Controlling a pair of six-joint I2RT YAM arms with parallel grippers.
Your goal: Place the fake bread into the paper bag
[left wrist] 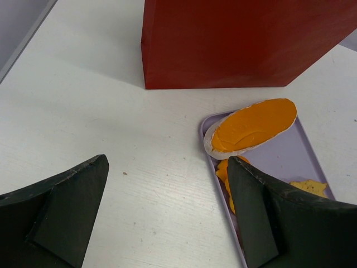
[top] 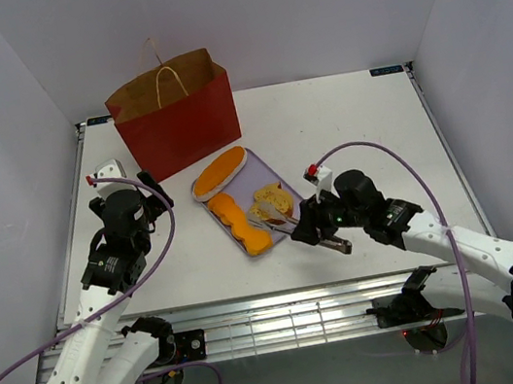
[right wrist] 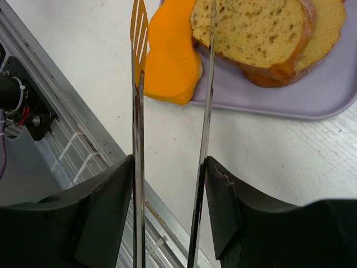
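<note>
The red paper bag stands upright at the back left, its mouth open; its red wall fills the top of the left wrist view. The fake bread lies on a lavender tray: a long orange loaf, a wavy orange loaf, and a brown-crusted slice on a tan toast slice. My right gripper holds metal tongs, whose tips straddle the near end of the wavy loaf. My left gripper is open and empty, left of the tray, near the bag.
The table's near metal rail runs just under my right gripper. White walls close in the left, back and right sides. The tray's left rim lies beside my left gripper's right finger.
</note>
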